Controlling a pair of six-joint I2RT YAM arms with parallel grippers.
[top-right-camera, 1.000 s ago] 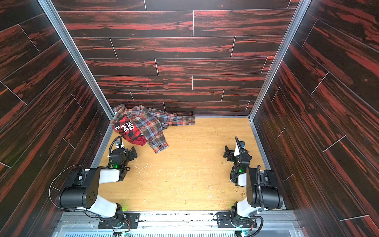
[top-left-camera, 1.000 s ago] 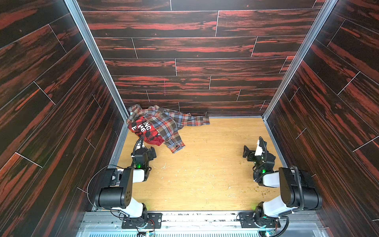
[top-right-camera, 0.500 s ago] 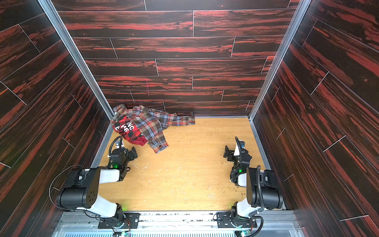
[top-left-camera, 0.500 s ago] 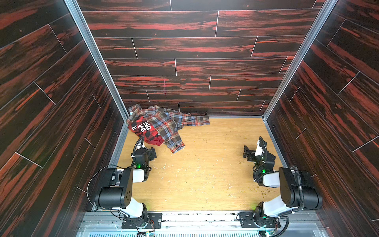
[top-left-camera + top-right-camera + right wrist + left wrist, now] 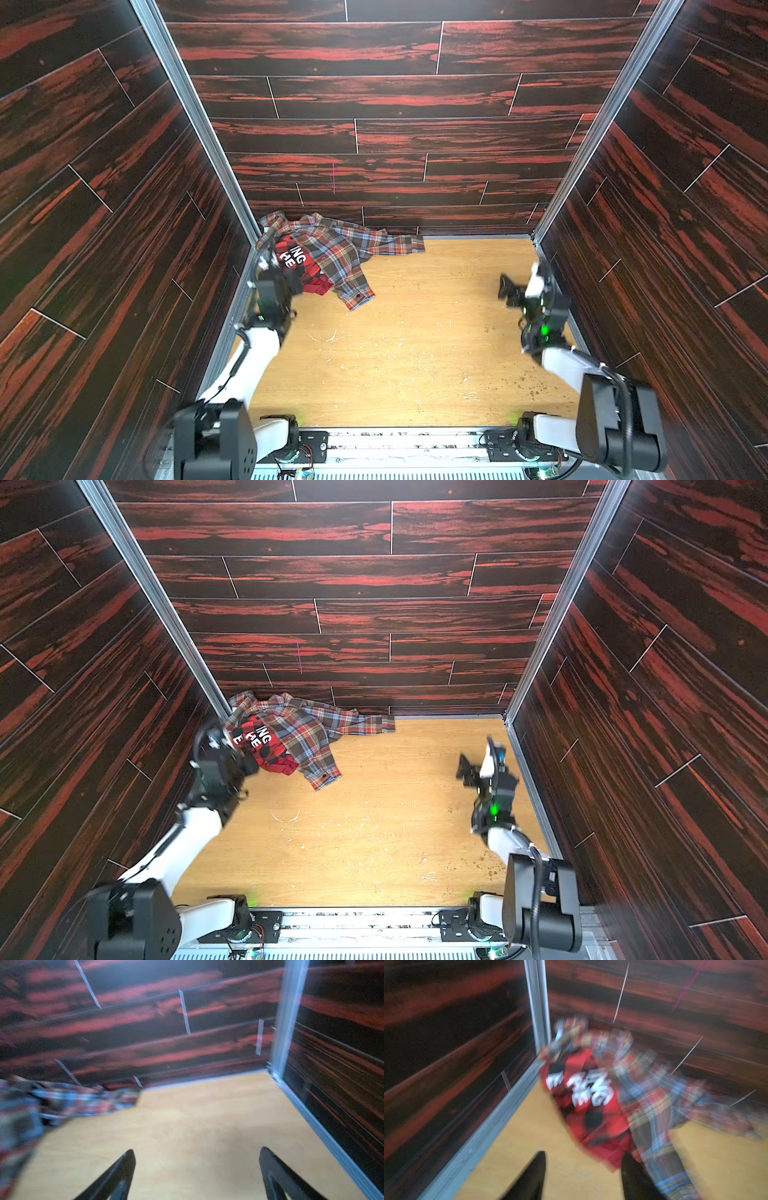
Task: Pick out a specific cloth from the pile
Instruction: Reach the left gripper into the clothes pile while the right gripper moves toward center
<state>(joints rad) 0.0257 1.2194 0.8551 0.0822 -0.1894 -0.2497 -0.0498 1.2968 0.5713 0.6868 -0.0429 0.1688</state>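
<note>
The pile (image 5: 328,257) (image 5: 291,739) lies in the back left corner: a brown-blue-red plaid shirt (image 5: 652,1109) over a red-and-black checked garment with white letters (image 5: 583,1093). A plain red edge, the cloth (image 5: 612,1153) (image 5: 319,286), peeks out at the pile's near side; blur hides its outline. My left gripper (image 5: 583,1159) (image 5: 293,280) is open just short of that edge, with bare floor between its fingers and one fingertip (image 5: 628,1165) at the red fabric. My right gripper (image 5: 196,1153) (image 5: 509,291) is open and empty over the floor by the right wall.
Dark red wood-pattern walls (image 5: 386,137) with metal corner posts (image 5: 195,124) close in the light wooden floor (image 5: 407,340) on three sides. A plaid sleeve (image 5: 399,243) stretches along the back wall. Small crumbs dot the floor on the right.
My left arm has stretched forward and risen, bringing its gripper to the pile's near edge with jaws narrower. My right arm has lifted and moved slightly forward. The garments have not moved.
</note>
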